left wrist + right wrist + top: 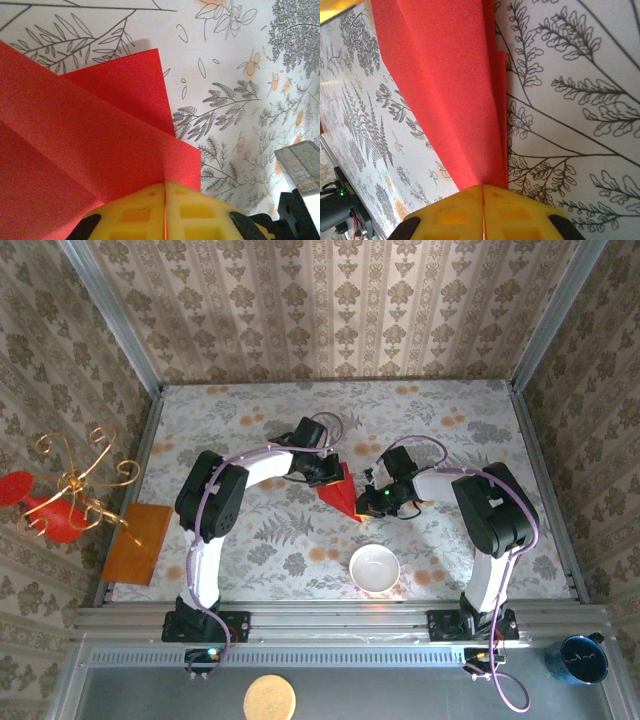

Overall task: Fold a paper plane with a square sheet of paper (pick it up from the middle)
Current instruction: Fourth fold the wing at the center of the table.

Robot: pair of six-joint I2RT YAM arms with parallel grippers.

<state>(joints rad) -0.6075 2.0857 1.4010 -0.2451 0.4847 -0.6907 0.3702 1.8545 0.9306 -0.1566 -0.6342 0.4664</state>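
Note:
The square sheet of paper (340,490) is bright red and folded into a pointed, creased shape, lying on the floral table between both arms. My left gripper (325,472) is shut on its upper left edge. In the left wrist view the yellow pads (135,210) meet with the red paper (100,140) pinched in the seam, and folded layers fan out ahead. My right gripper (368,502) is shut on the lower tip. In the right wrist view the paper (445,90) runs as a narrow wedge from the closed gripper (483,192).
A white bowl (374,567) stands near the front, just below the right gripper. An orange-brown board (138,542) lies at the table's left edge, with a red ornament with gold wire curls (60,500) beyond it. Patterned walls enclose three sides.

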